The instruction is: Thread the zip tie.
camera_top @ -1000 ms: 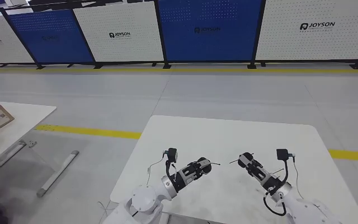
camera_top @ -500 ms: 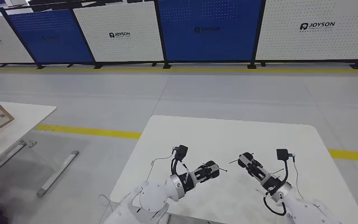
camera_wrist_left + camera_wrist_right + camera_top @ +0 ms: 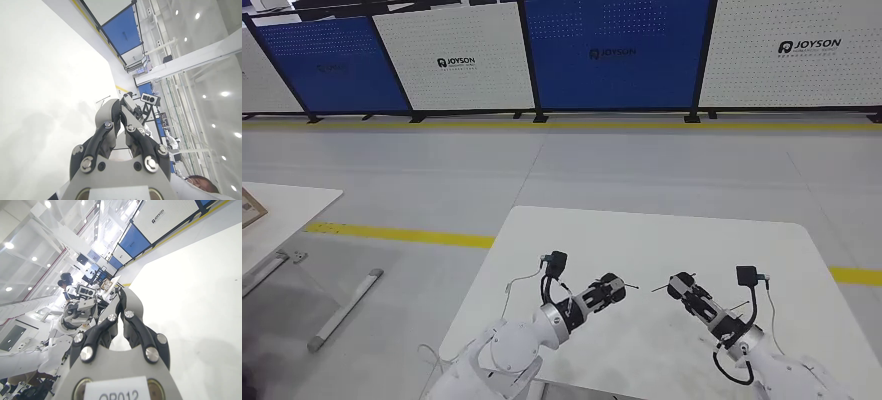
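A thin black zip tie (image 3: 655,289) sticks out of my right gripper (image 3: 678,285), which is shut on it above the white table (image 3: 662,235). In the left wrist view the same strip (image 3: 103,99) pokes out from the right gripper (image 3: 127,98). My left gripper (image 3: 612,287) is level with it and shut, with a short black tip (image 3: 634,287) pointing toward the right gripper. A small gap separates the two tips. My left gripper (image 3: 120,110) has its pads pressed together. A small black piece (image 3: 117,289) sits at the end of my right gripper (image 3: 119,298).
Both arms hang over the near half of the table. A second white table (image 3: 282,215) stands at the left, and blue and white panel walls (image 3: 612,55) line the far side of the floor.
My left gripper swung toward the right gripper, then drew back slightly and away from the table's near edge. The right arm has stayed still.
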Robot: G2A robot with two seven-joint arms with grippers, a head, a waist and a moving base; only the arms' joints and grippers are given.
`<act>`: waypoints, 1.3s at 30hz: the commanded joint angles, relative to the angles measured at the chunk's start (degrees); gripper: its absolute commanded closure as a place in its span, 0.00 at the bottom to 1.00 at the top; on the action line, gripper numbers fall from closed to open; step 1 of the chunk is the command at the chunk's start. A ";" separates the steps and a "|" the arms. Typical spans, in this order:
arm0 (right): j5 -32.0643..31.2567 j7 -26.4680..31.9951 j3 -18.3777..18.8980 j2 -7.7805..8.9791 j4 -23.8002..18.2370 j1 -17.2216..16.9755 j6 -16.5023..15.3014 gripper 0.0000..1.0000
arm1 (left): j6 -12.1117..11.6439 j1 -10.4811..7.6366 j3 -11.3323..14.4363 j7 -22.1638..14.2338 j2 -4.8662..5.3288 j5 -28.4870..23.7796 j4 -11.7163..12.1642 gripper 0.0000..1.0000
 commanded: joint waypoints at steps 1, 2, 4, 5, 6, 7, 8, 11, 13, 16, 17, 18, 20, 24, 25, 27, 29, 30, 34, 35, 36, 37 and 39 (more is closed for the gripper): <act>0.00 0.00 0.00 0.00 0.00 0.00 0.00 1.00 | 0.00 -0.01 0.01 0.00 -0.01 -0.05 0.01 1.00; 0.00 0.00 0.00 0.00 0.00 0.00 0.00 1.00 | 0.00 -0.01 0.01 0.00 -0.01 -0.05 0.01 1.00; 0.27 -0.25 0.03 -0.08 -0.17 -0.21 0.28 1.00 | 0.00 -0.01 0.01 0.00 -0.01 -0.05 0.01 1.00; 0.72 -0.98 0.21 -0.23 -0.58 -0.43 0.81 1.00 | 0.00 -0.01 0.01 0.00 -0.01 -0.05 0.01 1.00; 0.09 -2.58 0.52 -0.34 -0.89 -0.60 1.61 1.00 | 0.00 -0.01 0.01 0.00 -0.01 -0.05 0.01 1.00; -1.98 -5.19 0.63 -0.48 -1.62 -0.96 2.88 1.00 | 0.00 -0.01 0.01 0.00 -0.01 -0.05 0.01 1.00; -2.67 -6.97 -0.21 -0.78 -3.30 -1.90 3.83 1.00 | 0.00 -0.01 0.01 0.00 -0.01 -0.05 0.01 1.00; -3.60 -10.09 -1.60 -1.44 -5.38 -3.12 6.62 1.00 | 0.00 -0.01 0.01 0.00 -0.01 -0.05 0.01 1.00; -4.83 -10.07 -3.16 -1.96 -6.23 -3.35 11.55 1.00 | 0.00 -0.01 0.01 0.00 -0.01 -0.05 0.01 1.00; -4.71 -9.97 -3.51 -2.15 -6.74 -3.32 12.16 1.00 | 0.00 -0.01 0.01 0.00 -0.01 -0.05 0.01 1.00; -4.71 -9.97 -3.51 -2.15 -6.74 -3.32 12.16 1.00 | 0.00 -0.01 0.01 0.00 -0.01 -0.05 0.01 1.00; -4.71 -9.97 -3.51 -2.15 -6.74 -3.32 12.16 1.00 | 0.00 -0.01 0.01 0.00 -0.01 -0.05 0.01 1.00; -4.71 -9.97 -3.51 -2.15 -6.74 -3.32 12.16 1.00 | 0.00 -0.01 0.01 0.00 -0.01 -0.05 0.01 1.00; -4.73 -10.01 -3.47 -2.16 -6.68 -3.35 12.18 1.00 | 0.00 -0.01 0.01 0.00 -0.01 -0.05 0.01 1.00; -4.85 -10.30 -3.08 -2.23 -6.40 -3.49 11.81 1.00 | 0.00 -0.01 0.01 0.00 -0.01 -0.05 0.01 1.00; -2.93 -10.98 -2.17 -2.33 -6.05 -4.25 8.97 1.00 | 0.00 -0.01 0.01 0.00 -0.01 -0.05 0.01 1.00; -1.27 -11.11 -0.72 -2.27 -5.41 -5.44 4.99 1.00 | 0.00 -0.01 0.01 0.00 -0.01 -0.05 0.01 1.00; -1.11 -11.08 -0.25 -2.24 -5.37 -5.91 3.86 1.00 | 0.00 -0.01 0.01 0.00 -0.01 -0.05 0.01 1.00; -1.42 -12.00 0.92 -2.35 -5.86 -7.68 0.61 1.00 | 0.00 -0.01 0.01 0.00 -0.01 -0.05 0.01 1.00; -1.91 -12.66 0.87 -2.50 -6.05 -7.96 1.23 1.00 | 0.00 -0.01 0.01 0.00 -0.01 -0.05 0.01 1.00; -1.97 -12.98 0.70 -2.62 -6.17 -8.00 2.13 1.00 | 0.00 -0.01 0.01 0.00 -0.01 -0.05 0.01 1.00; -1.71 -12.79 0.08 -2.89 -6.50 -7.87 3.98 1.00 | 0.00 -0.01 0.01 0.00 -0.01 -0.05 0.01 1.00; -1.71 -12.79 0.08 -2.89 -6.50 -7.87 3.98 1.00 | 0.00 -0.01 0.01 0.00 -0.01 -0.05 0.01 1.00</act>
